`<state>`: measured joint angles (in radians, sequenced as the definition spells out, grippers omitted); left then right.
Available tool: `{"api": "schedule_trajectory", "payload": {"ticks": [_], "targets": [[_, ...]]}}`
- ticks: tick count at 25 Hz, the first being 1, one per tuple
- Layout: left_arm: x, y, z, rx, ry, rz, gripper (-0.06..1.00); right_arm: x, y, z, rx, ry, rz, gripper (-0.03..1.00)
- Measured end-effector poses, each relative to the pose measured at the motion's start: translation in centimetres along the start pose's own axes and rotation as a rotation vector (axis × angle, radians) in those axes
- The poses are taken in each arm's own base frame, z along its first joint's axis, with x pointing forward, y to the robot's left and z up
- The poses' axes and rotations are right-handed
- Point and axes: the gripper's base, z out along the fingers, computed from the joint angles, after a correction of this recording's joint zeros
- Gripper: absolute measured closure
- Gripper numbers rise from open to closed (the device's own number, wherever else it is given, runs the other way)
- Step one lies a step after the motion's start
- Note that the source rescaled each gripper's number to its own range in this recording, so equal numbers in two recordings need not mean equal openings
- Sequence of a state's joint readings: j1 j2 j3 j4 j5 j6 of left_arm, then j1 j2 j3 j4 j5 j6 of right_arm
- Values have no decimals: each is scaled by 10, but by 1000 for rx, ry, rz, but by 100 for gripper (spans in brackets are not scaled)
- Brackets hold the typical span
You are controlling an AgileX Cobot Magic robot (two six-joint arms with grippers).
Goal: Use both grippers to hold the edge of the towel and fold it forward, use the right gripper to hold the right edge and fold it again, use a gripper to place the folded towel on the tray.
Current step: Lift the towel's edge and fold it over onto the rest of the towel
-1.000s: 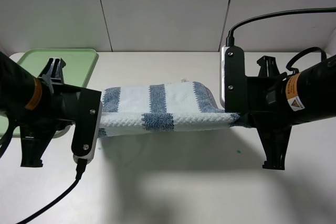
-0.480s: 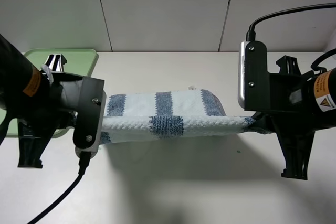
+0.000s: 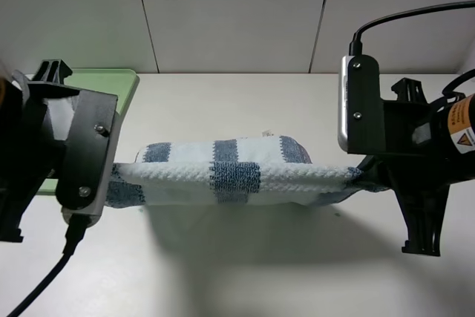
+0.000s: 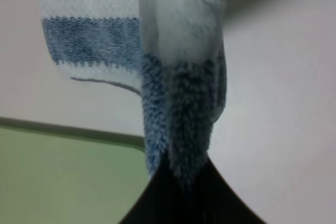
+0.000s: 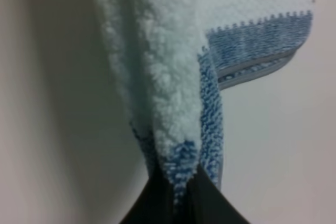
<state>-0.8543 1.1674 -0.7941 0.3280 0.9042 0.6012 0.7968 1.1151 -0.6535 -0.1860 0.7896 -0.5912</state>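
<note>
Handling the towel (image 3: pixel 234 172) calls for a light touch. It is soft, limp terry cloth that looks light, sags between its supports and bunches wherever it is pinched, so it will not keep a shape by itself. Judging from that, take it at the corners of the edge of the towel (image 5: pixel 252 74), where the thin hem gives the fingers something firmer than loose pile. Hold both ends level so the fold lands square.

The cloth hangs stretched between the two arms above the table (image 3: pixel 245 272). Its raised near part is drawn into a taut, rope-like band, and the far part rests on the surface. The tray (image 3: pixel 111 83) lies at the far left, partly behind the left arm.

Your left gripper (image 4: pixel 178 192) is clamped fully down on the blue-striped left end, with cloth bunched between its fingers. Your right gripper (image 5: pixel 176 195) is likewise closed tight on the right end, with white and blue pile squeezed between its fingers.
</note>
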Motion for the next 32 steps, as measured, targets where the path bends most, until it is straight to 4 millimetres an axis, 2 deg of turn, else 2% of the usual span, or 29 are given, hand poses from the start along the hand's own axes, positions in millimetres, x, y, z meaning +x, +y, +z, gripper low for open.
{"api": "schedule_trajectory", "payload": {"ticks": [6, 19, 32], "targets": [[1, -1, 0, 9, 14, 2, 94, -6, -7, -8, 20, -21, -2, 97], [2, 1, 0, -10, 23, 15, 94, -5, -6, -8, 14, -15, -2, 97], [3, 10, -1, -99, 35, 65, 94, -5, -7, -8, 21, -10, -11, 97]]}}
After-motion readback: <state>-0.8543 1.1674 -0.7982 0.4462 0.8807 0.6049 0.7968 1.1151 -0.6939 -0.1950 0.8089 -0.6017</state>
